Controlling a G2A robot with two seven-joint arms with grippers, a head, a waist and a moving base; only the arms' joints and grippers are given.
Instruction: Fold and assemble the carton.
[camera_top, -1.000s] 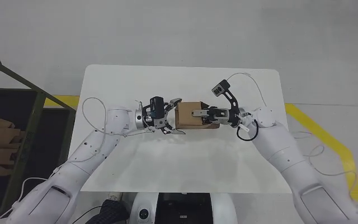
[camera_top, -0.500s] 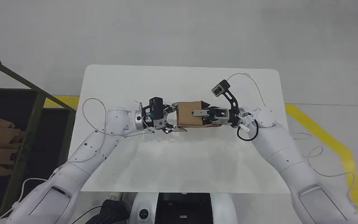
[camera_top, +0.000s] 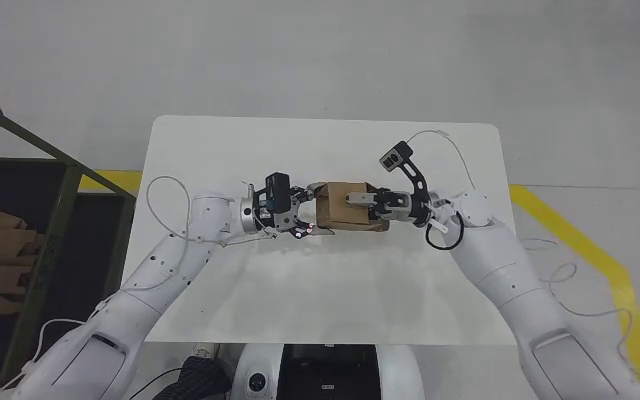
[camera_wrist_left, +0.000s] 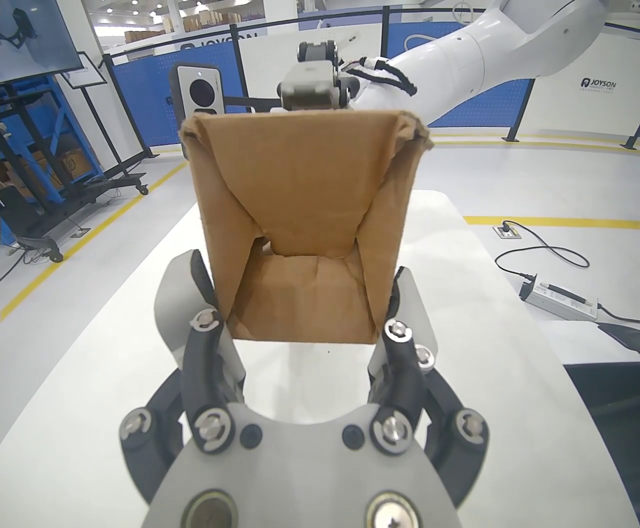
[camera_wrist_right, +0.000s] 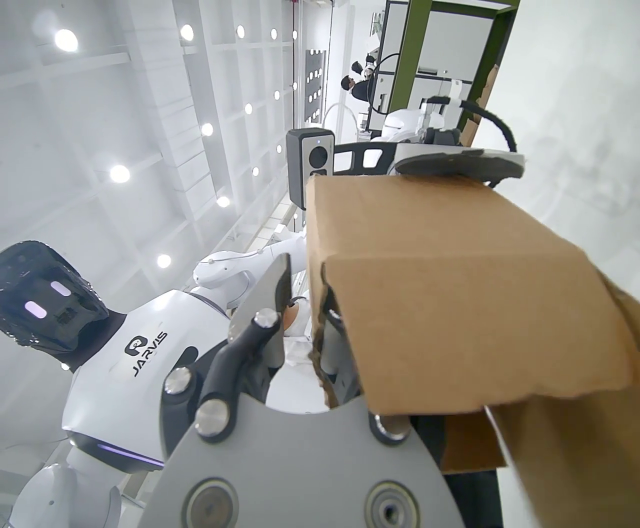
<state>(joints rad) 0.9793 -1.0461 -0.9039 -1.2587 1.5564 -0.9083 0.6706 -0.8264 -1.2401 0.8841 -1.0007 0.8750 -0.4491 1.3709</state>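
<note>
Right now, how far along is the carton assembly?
Done: the carton is opened into a box shape. In hand: the left gripper straddles its near end, where the side flaps slant inward; the right gripper grips the opposite end. Left: that near end is not closed flat, a gap shows between flaps.

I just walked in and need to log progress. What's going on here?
The robot holds a brown carton between both arms over the white table. The left gripper clamps the two sides of the carton's open end, and the right gripper grips the opposite end. The end facing the left gripper is not closed, so assembly isn't finished.
</note>
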